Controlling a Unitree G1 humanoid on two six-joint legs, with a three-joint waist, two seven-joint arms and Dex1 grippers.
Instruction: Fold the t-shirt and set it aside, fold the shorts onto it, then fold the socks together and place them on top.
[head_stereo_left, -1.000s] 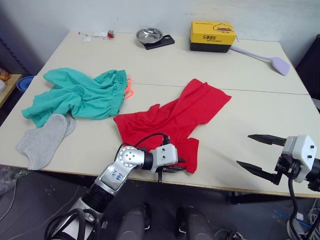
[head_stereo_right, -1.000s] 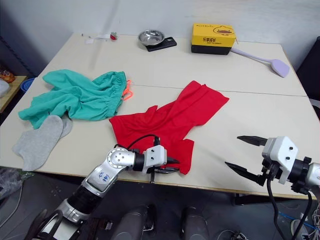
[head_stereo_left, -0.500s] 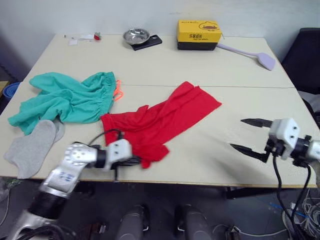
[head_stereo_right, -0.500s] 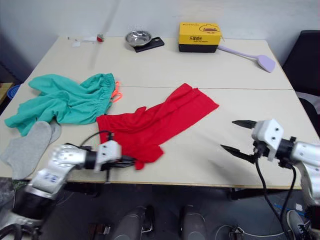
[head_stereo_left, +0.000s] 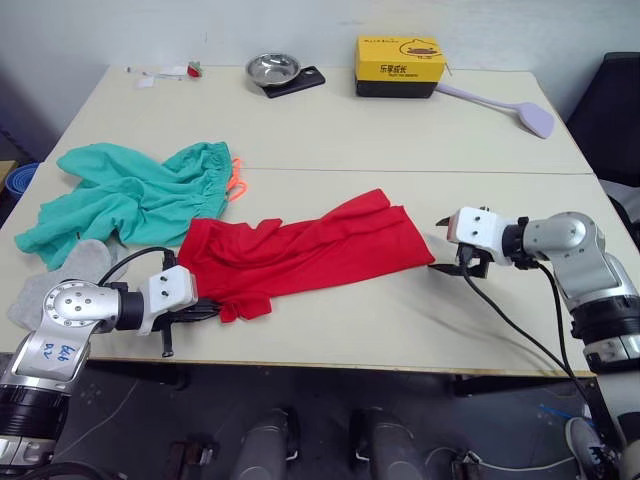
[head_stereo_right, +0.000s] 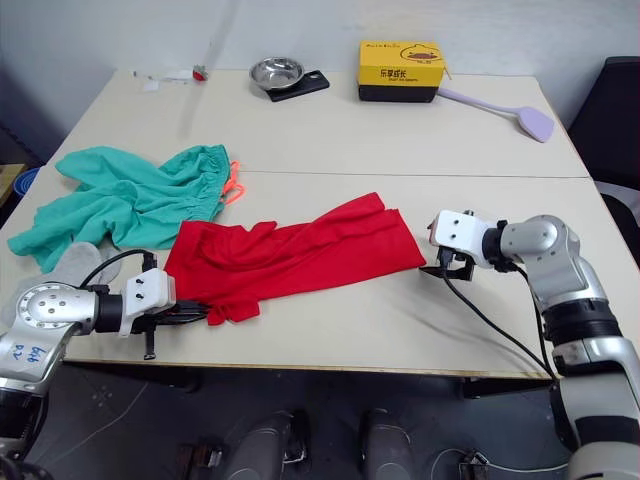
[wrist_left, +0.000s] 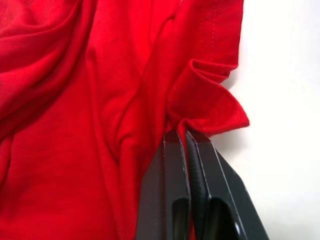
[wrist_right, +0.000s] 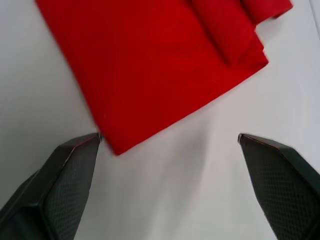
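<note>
Red cloth lies stretched in a rumpled band across the near half of the table (head_stereo_left: 330, 130): the shirt (head_stereo_left: 300, 255), running from about eight o'clock near my left arm toward three o'clock, where its hem corner ends just short of my right gripper (wrist_right: 167, 150). My left gripper (wrist_left: 186, 137) has its two fingers pressed together on a folded edge at the shirt's near corner, the fabric puckering where I pinch it. My right fingers (wrist_right: 75, 165) stand wide apart, one tip just beside the hem corner, nothing between them. The shorts (head_stereo_left: 140, 195) sit bunched at ten o'clock, touching the shirt's far left edge, with the socks (head_stereo_left: 90, 255) lying partly over their near edge at nine o'clock. I judge the shirt light, limp and easily dragged; it will wrinkle and slide over the smooth top instead of holding any shape, so a single pinch only pulls it into a rope. The sensible hold, I think, is that free hem corner on the right, taken low against the table so both layers come up together and the cloth can be spread flat before folding.
</note>
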